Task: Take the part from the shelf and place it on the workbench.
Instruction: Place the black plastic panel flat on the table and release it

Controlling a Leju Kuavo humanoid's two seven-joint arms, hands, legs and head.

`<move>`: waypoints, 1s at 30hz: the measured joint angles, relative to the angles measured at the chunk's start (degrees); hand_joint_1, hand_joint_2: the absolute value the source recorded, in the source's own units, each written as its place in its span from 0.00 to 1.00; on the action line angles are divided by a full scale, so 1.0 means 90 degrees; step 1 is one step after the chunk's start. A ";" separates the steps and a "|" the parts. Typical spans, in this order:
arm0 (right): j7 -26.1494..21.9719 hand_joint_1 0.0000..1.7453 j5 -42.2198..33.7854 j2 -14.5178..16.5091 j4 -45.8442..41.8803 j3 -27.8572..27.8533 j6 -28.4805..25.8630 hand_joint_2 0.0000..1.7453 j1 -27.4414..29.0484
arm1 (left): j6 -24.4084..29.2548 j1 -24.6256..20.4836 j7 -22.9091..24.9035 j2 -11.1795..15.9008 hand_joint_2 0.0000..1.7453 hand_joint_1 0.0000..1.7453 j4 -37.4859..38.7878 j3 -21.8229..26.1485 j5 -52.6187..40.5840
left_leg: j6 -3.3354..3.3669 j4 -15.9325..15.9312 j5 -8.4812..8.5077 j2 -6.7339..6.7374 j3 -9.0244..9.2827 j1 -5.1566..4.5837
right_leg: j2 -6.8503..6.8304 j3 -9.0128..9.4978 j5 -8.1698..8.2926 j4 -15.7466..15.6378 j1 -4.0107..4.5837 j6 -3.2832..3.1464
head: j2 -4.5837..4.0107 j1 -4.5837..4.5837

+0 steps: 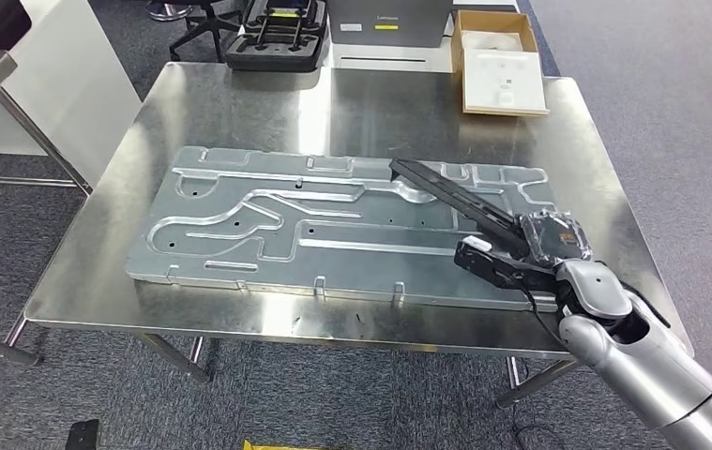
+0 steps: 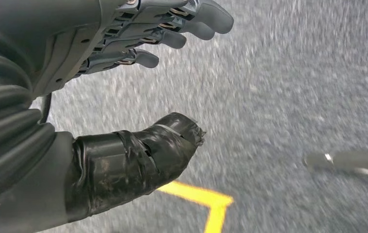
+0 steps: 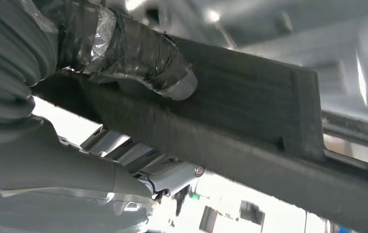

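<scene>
My right hand (image 1: 530, 251) grips a long flat black part (image 1: 446, 195) at its near end. The part slants up and to the left over the large grooved metal plate (image 1: 267, 220) lying on the steel workbench (image 1: 239, 94). Close up in the right wrist view, the taped thumb (image 3: 138, 53) presses on the black part (image 3: 249, 111), with the other fingers beneath it. Whether the part's far tip touches the plate I cannot tell. My left hand (image 2: 138, 73) hangs over grey carpet with its fingers apart and nothing in it.
At the far edge of the bench stand a black moulded case (image 1: 277, 36), a grey box (image 1: 389, 23) and an open cardboard box (image 1: 497, 61). A white table (image 1: 42, 75) is at the left. Yellow floor tape (image 2: 206, 204) runs below my left hand.
</scene>
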 joint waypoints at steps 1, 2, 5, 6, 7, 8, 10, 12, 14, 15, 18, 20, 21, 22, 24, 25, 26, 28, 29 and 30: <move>-0.0001 1.00 -0.0015 -0.0010 0.0063 0.0007 -0.0004 1.00 0.0036 | -0.0090 0.0007 0.0012 -0.0009 1.00 0.00 0.0000 0.0045 0.0000 | -0.0011 0.0021 -0.0031 -0.0006 0.0024 0.0001 | -0.0001 0.0087 0.0218 -0.0265 -0.0008 0.0000 | 0.0000 0.0001; -0.0001 1.00 -0.0018 -0.0021 0.0109 0.0009 -0.0008 1.00 0.0051 | -0.0159 0.0013 0.0025 -0.0018 1.00 0.00 0.0000 0.0083 0.0001 | -0.0029 0.0050 -0.0069 -0.0009 0.0049 0.0003 | -0.0004 0.0251 0.0457 -0.0677 -0.0015 -0.0006 | 0.0000 0.0001; -0.0002 0.25 -0.0019 -0.0053 0.0202 0.0011 -0.0027 0.25 0.0046 | -0.0257 0.0010 0.0055 -0.0029 1.00 0.00 0.0000 0.0182 0.0009 | -0.0114 0.0133 -0.0159 -0.0013 0.0064 -0.0020 | -0.0004 0.0625 0.0736 -0.1487 0.0000 -0.0054 | 0.0000 -0.0007; -0.0001 0.00 -0.0020 -0.0060 0.0228 0.0012 -0.0029 0.00 0.0052 | -0.0267 0.0010 0.0058 -0.0030 1.00 0.00 0.0000 0.0207 0.0022 | -0.0143 0.0132 -0.0163 -0.0015 0.0062 -0.0026 | 0.0001 0.0648 0.0717 -0.1509 0.0015 -0.0081 | 0.0000 -0.0007; 0.0002 0.00 -0.0021 -0.0066 0.0250 0.0012 -0.0030 0.00 0.0060 | -0.0271 0.0012 0.0054 -0.0033 1.00 0.00 0.0001 0.0231 0.0055 | -0.0167 0.0125 -0.0161 -0.0017 0.0068 -0.0027 | 0.0006 0.0660 0.0729 -0.1525 0.0016 -0.0117 | 0.0000 -0.0009; 0.0007 0.00 -0.0023 -0.0067 0.0272 0.0012 -0.0029 0.00 0.0067 | -0.0264 0.0014 0.0040 -0.0035 0.75 0.00 0.0001 0.0261 0.0100 | -0.0197 0.0132 -0.0176 -0.0014 0.0068 -0.0024 | 0.0005 0.0671 0.0742 -0.1550 0.0011 -0.0152 | 0.0000 -0.0008; 0.0025 0.00 -0.0023 -0.0067 0.0303 0.0012 -0.0040 0.00 0.0069 | -0.0202 0.0009 -0.0013 -0.0036 0.25 0.00 0.0003 0.0346 0.0199 | -0.0266 0.0372 -0.0348 -0.0001 -0.0034 -0.0015 | 0.0001 0.0697 0.0769 -0.1599 -0.0009 -0.0219 | 0.0000 -0.0021; 0.0051 0.00 -0.0023 -0.0067 0.0317 0.0012 -0.0061 0.00 0.0068 | -0.0066 -0.0003 -0.0018 -0.0041 0.00 0.00 0.0013 0.0439 0.0248 | -0.0332 0.1060 -0.0700 0.0011 -0.0355 0.0008 | -0.0006 0.0706 0.0776 -0.1613 -0.0009 -0.0250 | 0.0000 -0.0034; 0.0086 0.00 -0.0007 -0.0065 0.0338 0.0012 -0.0108 0.00 0.0070 | 0.0075 -0.0009 0.0104 -0.0060 0.00 0.00 0.0024 0.0499 0.0259 | -0.0370 0.1740 -0.0917 0.0013 -0.0697 0.0023 | -0.0011 0.0706 0.0775 -0.1612 -0.0005 -0.0259 | 0.0000 -0.0035; 0.0104 0.00 0.0016 -0.0063 0.0350 0.0012 -0.0159 0.00 0.0069 | 0.0122 -0.0005 0.0187 -0.0073 0.00 0.00 0.0027 0.0514 0.0256 | -0.0375 0.1816 -0.0870 0.0013 -0.0748 0.0026 | -0.0011 0.0707 0.0774 -0.1611 -0.0004 -0.0259 | 0.0000 -0.0036; 0.0110 0.00 0.0126 -0.0058 0.0374 0.0007 -0.0434 0.00 0.0064 | 0.0189 -0.0007 0.0367 -0.0100 0.00 0.00 0.0029 0.0556 0.0225 | -0.0325 0.0771 -0.0296 0.0012 -0.0269 0.0027 | -0.0006 0.0721 0.0772 -0.1611 -0.0002 -0.0251 | 0.0000 -0.0035; 0.0030 0.00 0.0161 -0.0056 0.0374 0.0000 -0.0654 0.00 0.0053 | 0.0216 -0.0020 0.0447 -0.0113 0.00 0.00 0.0030 0.0585 0.0223 | -0.0261 0.0150 -0.0114 0.0010 0.0029 -0.0004 | -0.0005 0.0718 0.0773 -0.1612 0.0007 -0.0206 | 0.0000 -0.0032; -0.0031 0.00 0.0166 -0.0049 0.0363 -0.0002 -0.0755 0.00 0.0048 | 0.0224 -0.0024 0.0483 -0.0121 0.00 0.00 0.0031 0.0597 0.0225 | -0.0231 0.0065 -0.0123 0.0008 0.0067 -0.0024 | -0.0005 0.0716 0.0776 -0.1617 0.0006 -0.0173 | 0.0000 -0.0030; -0.0089 0.00 0.0177 -0.0037 0.0340 -0.0003 -0.0843 0.00 0.0039 | 0.0227 -0.0024 0.0517 -0.0132 0.00 0.00 0.0032 0.0605 0.0227 | -0.0200 0.0053 -0.0114 0.0007 0.0072 -0.0043 | -0.0005 0.0718 0.0782 -0.1627 0.0003 -0.0134 | 0.0000 -0.0029; -0.0179 0.00 0.0234 0.0001 0.0247 -0.0004 -0.0986 0.00 0.0008 | 0.0224 -0.0025 0.0574 -0.0158 0.00 0.00 0.0036 0.0615 0.0228 | -0.0127 -0.0019 -0.0069 0.0014 0.0112 -0.0020 | -0.0015 0.0700 0.0748 -0.1591 0.0000 -0.0066 | 0.0000 -0.0025; -0.0201 0.00 0.0278 0.0023 0.0190 -0.0004 -0.1036 0.00 -0.0027 | 0.0220 -0.0028 0.0591 -0.0171 0.00 0.00 0.0044 0.0617 0.0226 | -0.0093 -0.0059 -0.0044 0.0019 0.0135 -0.0007 | -0.0022 0.0645 0.0653 -0.1459 0.0002 -0.0042 | 0.0000 -0.0018; -0.0213 0.00 0.0330 0.0050 0.0126 -0.0004 -0.1081 0.00 -0.0068 | 0.0219 -0.0033 0.0601 -0.0183 0.00 0.00 0.0053 0.0618 0.0225 | -0.0060 -0.0093 -0.0022 0.0025 0.0157 0.0007 | -0.0029 0.0533 0.0494 -0.1200 0.0003 -0.0026 | 0.0000 -0.0012; -0.0220 0.00 0.0446 0.0118 0.0003 -0.0001 -0.1151 0.00 -0.0132 | 0.0236 -0.0045 0.0624 -0.0208 0.00 0.00 0.0070 0.0619 0.0217 | -0.0029 -0.0095 -0.0017 0.0027 0.0159 -0.0003 | -0.0033 0.0187 0.0098 -0.0403 -0.0005 -0.0014 | 0.0000 -0.0003; -0.0225 0.00 0.0502 0.0156 -0.0057 0.0005 -0.1177 0.00 -0.0144 | 0.0253 -0.0048 0.0645 -0.0225 0.00 0.00 0.0075 0.0620 0.0210 | -0.0020 -0.0091 -0.0018 0.0026 0.0158 -0.0003 | -0.0033 0.0030 -0.0024 -0.0052 -0.0008 -0.0009 | 0.0000 -0.0004; -0.0228 0.00 0.0547 0.0191 -0.0111 0.0011 -0.1194 0.00 -0.0146 | 0.0269 -0.0048 0.0667 -0.0242 0.00 0.00 0.0080 0.0620 0.0201 | -0.0020 -0.0085 -0.0020 0.0023 0.0158 -0.0002 | -0.0033 -0.0044 -0.0037 0.0116 -0.0012 -0.0005 | 0.0000 -0.0004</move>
